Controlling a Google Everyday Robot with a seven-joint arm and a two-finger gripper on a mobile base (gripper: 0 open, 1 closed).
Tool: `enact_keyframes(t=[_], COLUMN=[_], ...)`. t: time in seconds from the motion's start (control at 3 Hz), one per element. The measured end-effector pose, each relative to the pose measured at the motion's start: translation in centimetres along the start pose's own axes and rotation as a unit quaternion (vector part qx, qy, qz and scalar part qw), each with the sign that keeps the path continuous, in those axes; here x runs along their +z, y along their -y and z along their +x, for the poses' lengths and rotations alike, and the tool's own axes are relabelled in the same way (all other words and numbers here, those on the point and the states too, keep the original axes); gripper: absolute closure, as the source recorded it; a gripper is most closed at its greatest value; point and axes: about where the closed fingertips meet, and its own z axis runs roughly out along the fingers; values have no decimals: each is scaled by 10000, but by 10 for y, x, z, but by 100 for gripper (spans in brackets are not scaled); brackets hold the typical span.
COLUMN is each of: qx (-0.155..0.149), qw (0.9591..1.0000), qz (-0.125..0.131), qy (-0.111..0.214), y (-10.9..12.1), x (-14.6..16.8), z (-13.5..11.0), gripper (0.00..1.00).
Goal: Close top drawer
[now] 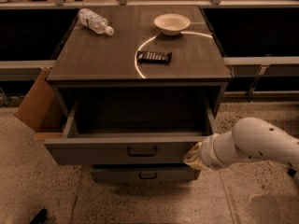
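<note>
The top drawer (93,152) is grey metal and stands pulled far out of the cabinet, its deep box empty, with a small dark loop handle (142,151) at the middle of its front. My gripper (192,157) is at the end of the white arm (252,143) that comes in from the right. It sits against the right end of the drawer front. A lower drawer front (142,174) with a like handle shows below it.
On the cabinet top (93,59) lie a plastic bottle (95,21), a white bowl (172,23) and a dark snack bar (154,57). A cardboard box (37,104) leans at the cabinet's left. Speckled floor (140,204) lies in front.
</note>
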Motion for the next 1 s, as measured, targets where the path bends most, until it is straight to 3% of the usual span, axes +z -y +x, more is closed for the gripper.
enact_keyframes(t=[0.33, 1.0], qx=[-135, -338], qw=[9998, 9986], qz=[90, 334], qy=[73, 244], y=[17, 76], x=[6, 19], z=[-4, -19], gripper=[100, 100])
